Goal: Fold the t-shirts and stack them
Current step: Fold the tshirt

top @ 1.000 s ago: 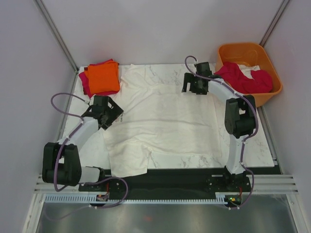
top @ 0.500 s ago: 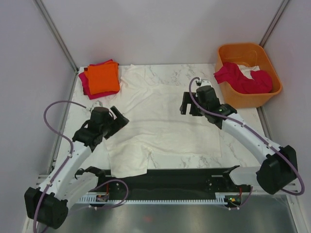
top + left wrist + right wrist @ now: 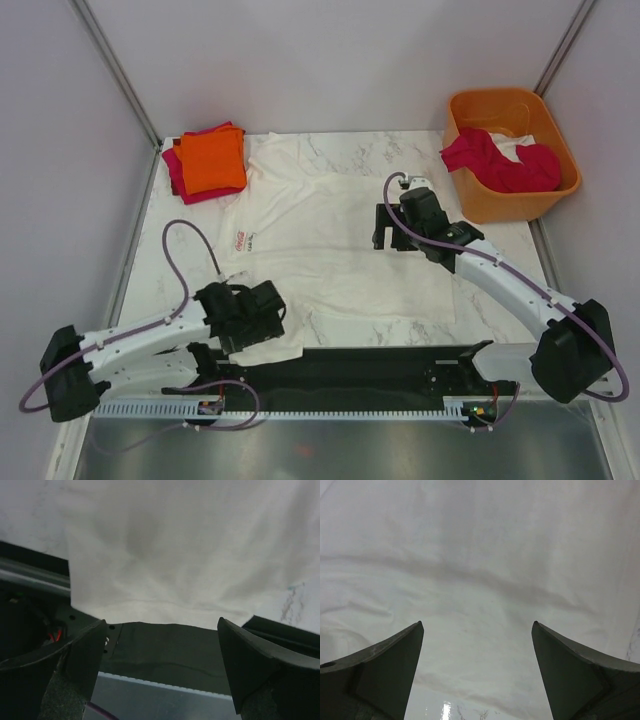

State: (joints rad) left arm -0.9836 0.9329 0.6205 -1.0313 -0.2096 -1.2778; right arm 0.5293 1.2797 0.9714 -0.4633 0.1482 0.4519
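Observation:
A white t-shirt (image 3: 330, 235) lies spread over the middle of the table, with a small red logo (image 3: 240, 238) near its left edge. Its near-left corner hangs over the table's front edge. It covers about the upper half of the left wrist view (image 3: 185, 545) and fills the right wrist view (image 3: 480, 570). My left gripper (image 3: 262, 318) is open and empty above that overhanging corner. My right gripper (image 3: 392, 228) is open and empty above the shirt's right part. A folded orange t-shirt (image 3: 212, 160) lies on a folded magenta-red one (image 3: 176, 172) at the far left.
An orange plastic tub (image 3: 512, 150) at the far right holds a crumpled magenta-red t-shirt (image 3: 500, 162) and some white cloth (image 3: 513, 150). A black rail (image 3: 380, 362) runs along the table's front edge, also seen in the left wrist view (image 3: 170, 650).
My left gripper has swung from the shirt's left side toward me to its near-left corner. My right gripper has come nearer, from the far edge to over the shirt. Both stay open.

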